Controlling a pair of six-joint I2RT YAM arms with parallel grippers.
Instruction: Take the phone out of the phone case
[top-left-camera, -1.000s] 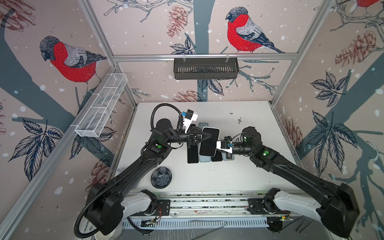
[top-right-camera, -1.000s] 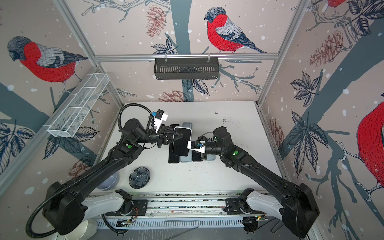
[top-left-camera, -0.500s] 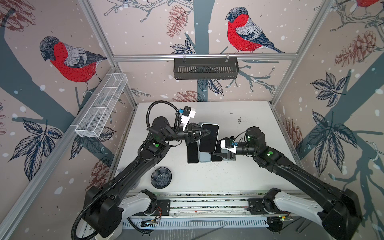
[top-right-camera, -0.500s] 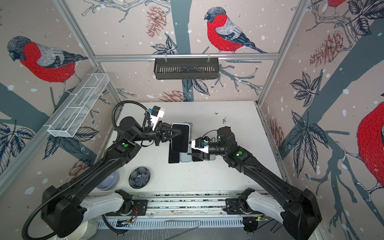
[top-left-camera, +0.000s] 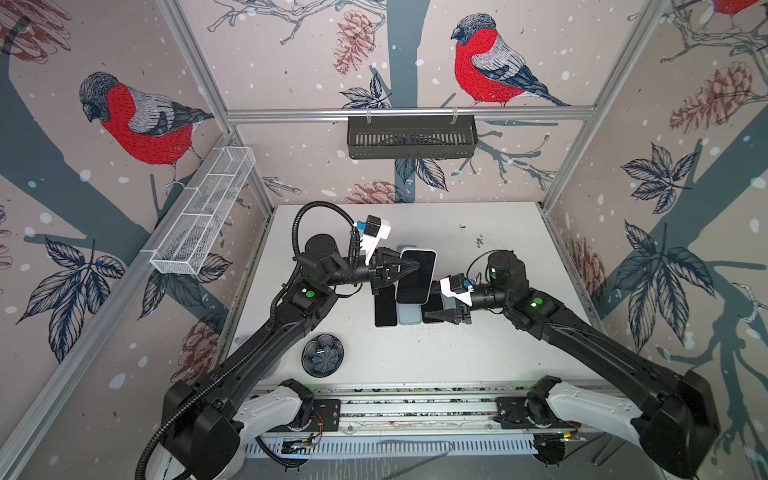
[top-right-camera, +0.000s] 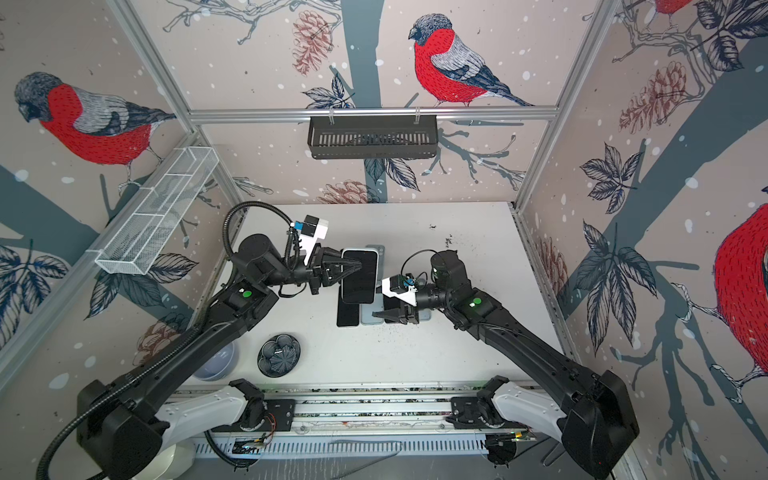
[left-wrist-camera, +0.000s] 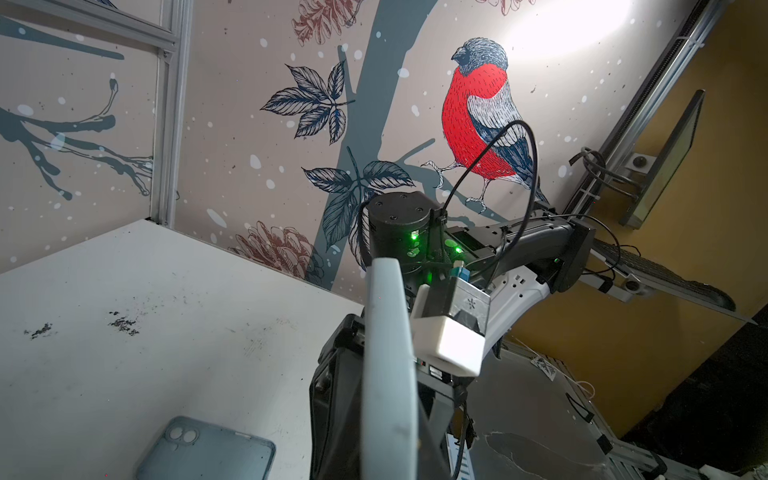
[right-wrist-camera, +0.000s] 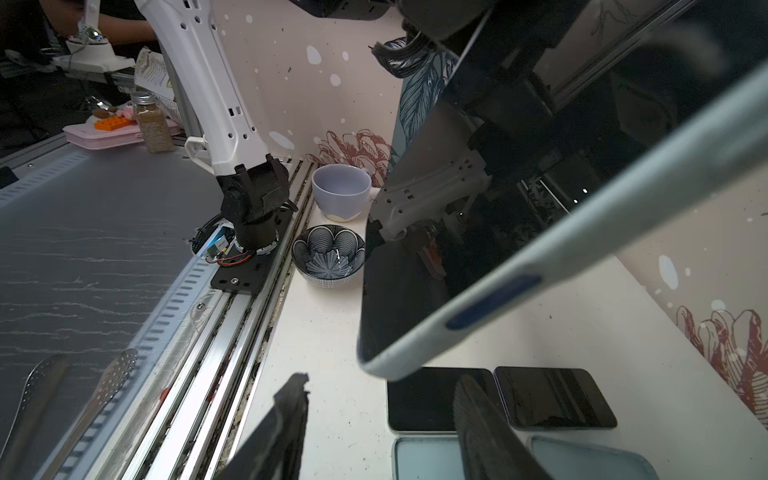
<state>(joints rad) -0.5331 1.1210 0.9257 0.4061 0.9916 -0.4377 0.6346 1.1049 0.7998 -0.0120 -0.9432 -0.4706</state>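
Observation:
The phone (top-left-camera: 415, 276) (top-right-camera: 359, 276) has a dark screen and sits in a pale grey-blue phone case (right-wrist-camera: 582, 232) with a blue side button. My left gripper (top-left-camera: 405, 266) (top-right-camera: 353, 266) is shut on its long left edge and holds it in the air, above the things on the table. In the left wrist view the case's edge (left-wrist-camera: 388, 374) stands between the dark fingers (left-wrist-camera: 336, 395). My right gripper (top-left-camera: 446, 316) (right-wrist-camera: 382, 415) is open and empty, well above the table just right of and below the phone, apart from it.
Under the held phone lie a black phone (top-left-camera: 384, 309) (right-wrist-camera: 436, 399), a second dark phone (right-wrist-camera: 552, 397) and empty pale blue cases (top-left-camera: 409, 313) (left-wrist-camera: 208, 453). A dark patterned bowl (top-left-camera: 323, 355) and a lavender cup (top-right-camera: 216, 365) stand at the front left.
My right gripper has opened and drawn back a little. The left gripper has kept its hold and raised the phone slightly toward the back.

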